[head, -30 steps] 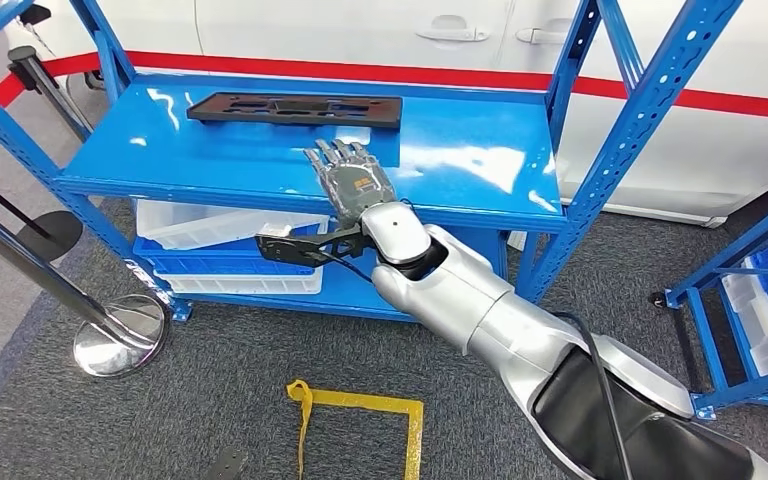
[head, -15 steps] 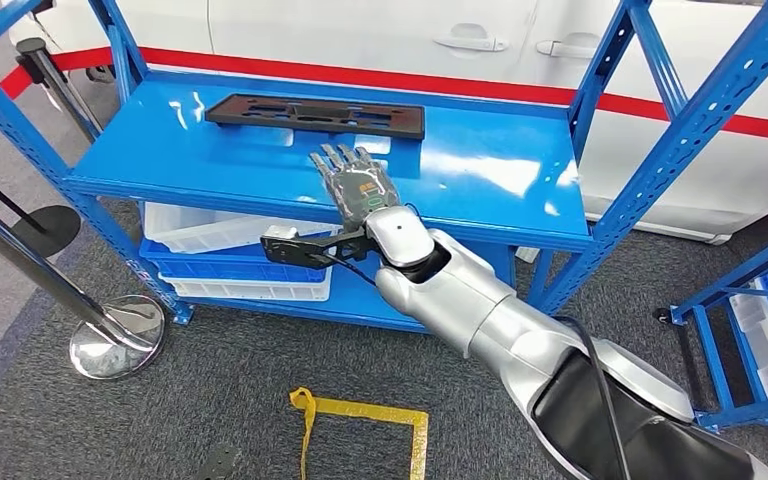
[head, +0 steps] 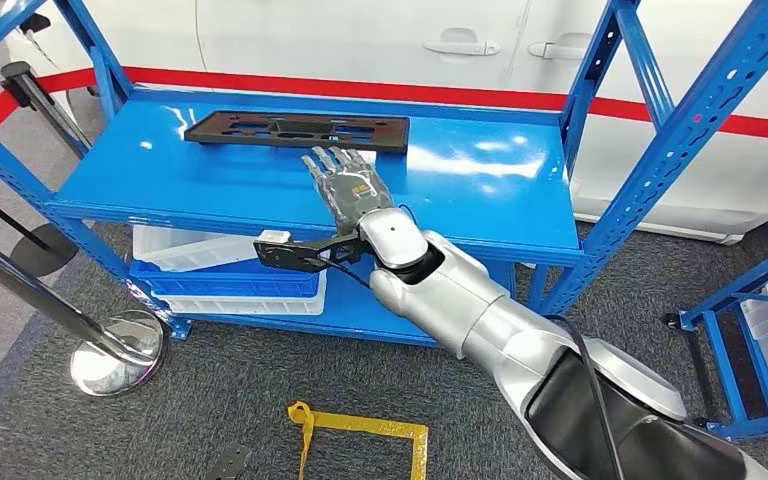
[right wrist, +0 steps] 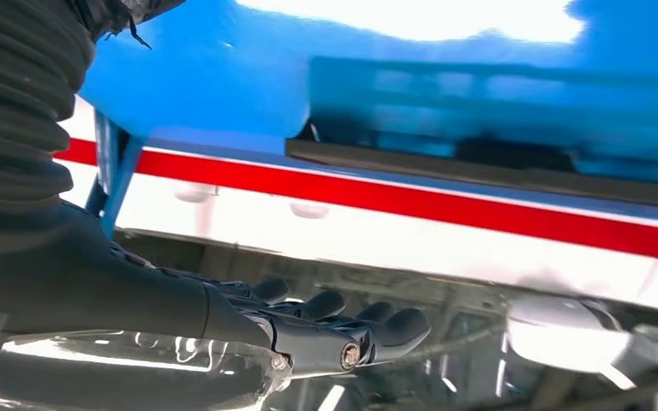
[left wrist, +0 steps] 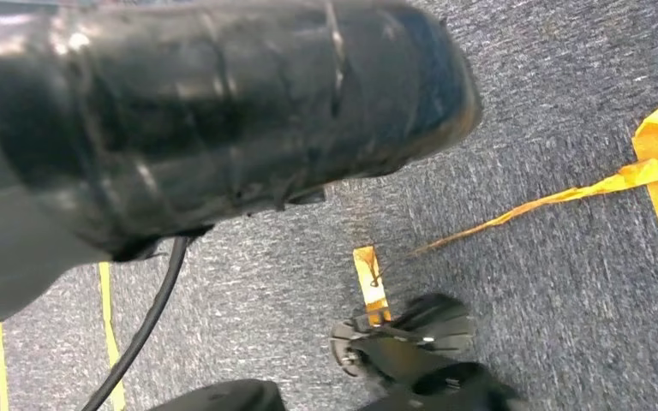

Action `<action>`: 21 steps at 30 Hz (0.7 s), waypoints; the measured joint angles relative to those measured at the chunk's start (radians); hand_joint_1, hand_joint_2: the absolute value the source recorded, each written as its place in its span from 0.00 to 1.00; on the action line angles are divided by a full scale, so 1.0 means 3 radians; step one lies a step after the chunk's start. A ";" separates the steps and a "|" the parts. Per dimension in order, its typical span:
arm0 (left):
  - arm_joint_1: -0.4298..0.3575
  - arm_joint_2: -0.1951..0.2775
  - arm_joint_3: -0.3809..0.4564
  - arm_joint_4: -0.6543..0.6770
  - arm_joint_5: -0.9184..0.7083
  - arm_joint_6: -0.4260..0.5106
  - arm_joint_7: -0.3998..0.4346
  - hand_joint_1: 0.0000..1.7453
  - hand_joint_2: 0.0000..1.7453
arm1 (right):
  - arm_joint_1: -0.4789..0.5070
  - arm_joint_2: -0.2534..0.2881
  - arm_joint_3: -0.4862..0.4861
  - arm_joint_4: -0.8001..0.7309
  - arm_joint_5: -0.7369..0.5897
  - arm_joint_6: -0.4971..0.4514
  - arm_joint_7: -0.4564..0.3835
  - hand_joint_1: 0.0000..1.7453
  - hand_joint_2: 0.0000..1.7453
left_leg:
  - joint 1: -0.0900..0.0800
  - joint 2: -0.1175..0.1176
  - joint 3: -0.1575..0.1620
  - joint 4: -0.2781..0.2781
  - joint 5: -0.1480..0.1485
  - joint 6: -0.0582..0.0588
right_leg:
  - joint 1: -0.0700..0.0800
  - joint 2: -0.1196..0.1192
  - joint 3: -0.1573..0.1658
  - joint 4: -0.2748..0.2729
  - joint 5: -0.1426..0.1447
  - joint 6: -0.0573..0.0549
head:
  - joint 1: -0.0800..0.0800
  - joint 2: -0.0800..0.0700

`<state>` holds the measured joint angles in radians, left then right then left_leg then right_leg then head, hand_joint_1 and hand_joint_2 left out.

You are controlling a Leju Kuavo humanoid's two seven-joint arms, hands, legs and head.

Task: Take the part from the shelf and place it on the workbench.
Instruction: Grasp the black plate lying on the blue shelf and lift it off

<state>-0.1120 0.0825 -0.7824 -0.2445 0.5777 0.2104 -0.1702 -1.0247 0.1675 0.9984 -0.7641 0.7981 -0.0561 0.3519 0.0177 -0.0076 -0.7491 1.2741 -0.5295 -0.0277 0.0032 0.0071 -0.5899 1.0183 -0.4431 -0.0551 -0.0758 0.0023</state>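
The right hand (head: 347,180) reaches over the shelf (head: 210,180), palm down, fingers stretched out and slightly apart, holding nothing. The part (head: 296,131), a flat black panel, lies on the shelf just beyond the fingertips (head: 332,157), not touched. A white car (head: 360,35) stands behind the shelf.

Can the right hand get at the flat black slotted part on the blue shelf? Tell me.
Probably yes. The right hand hovers open, fingers stretched flat toward the flat black slotted part, and bare blue metal shelf lies between them with nothing in the way.
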 joint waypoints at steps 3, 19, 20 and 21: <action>0.0005 0.0001 0.0000 0.0000 0.0001 -0.0003 0.0002 0.00 0.00 | 0.0001 0.0005 0.0000 0.0009 0.0006 -0.0001 -0.0003 0.00 1.00 | -0.0005 0.0008 0.0194 -0.0574 0.0394 0.0010 | -0.0001 0.0005 0.0085 0.0021 -0.0086 0.0028 | -0.0002 0.0000; 0.0002 -0.0002 -0.0001 0.0000 0.0000 -0.0030 0.0004 0.00 0.00 | 0.0035 0.0012 0.0000 0.0046 0.0024 -0.0016 -0.0015 0.00 1.00 | -0.0018 -0.0014 0.0632 -0.0895 0.0177 0.0143 | -0.0029 0.0006 -0.0290 0.0253 0.0150 0.0143 | 0.0003 0.0000; -0.0004 -0.0003 -0.0001 0.0001 0.0000 -0.0028 0.0005 0.00 0.00 | 0.0034 0.0014 0.0000 0.0047 0.0027 -0.0017 -0.0015 0.00 1.00 | -0.0018 -0.0016 0.0636 -0.0892 0.0162 0.0124 | -0.0022 0.0008 -0.0245 0.0153 0.0162 0.0130 | 0.0002 0.0000; -0.0010 -0.0003 -0.0001 0.0001 0.0000 -0.0026 0.0007 0.00 0.00 | 0.0034 0.0016 0.0000 0.0048 0.0030 -0.0018 -0.0014 0.00 1.00 | -0.0019 -0.0017 0.0633 -0.0893 0.0153 0.0104 | -0.0011 0.0011 -0.0224 0.0114 0.0135 0.0116 | 0.0002 0.0000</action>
<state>-0.1148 0.0816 -0.7828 -0.2442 0.5778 0.2027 -0.1682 -1.0146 0.1722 0.9983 -0.7496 0.8072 -0.0615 0.3476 0.0121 -0.0127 -0.5592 1.0063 -0.4834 0.0034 -0.0002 0.0105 -0.6570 1.0526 -0.4027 -0.0202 -0.0751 0.0023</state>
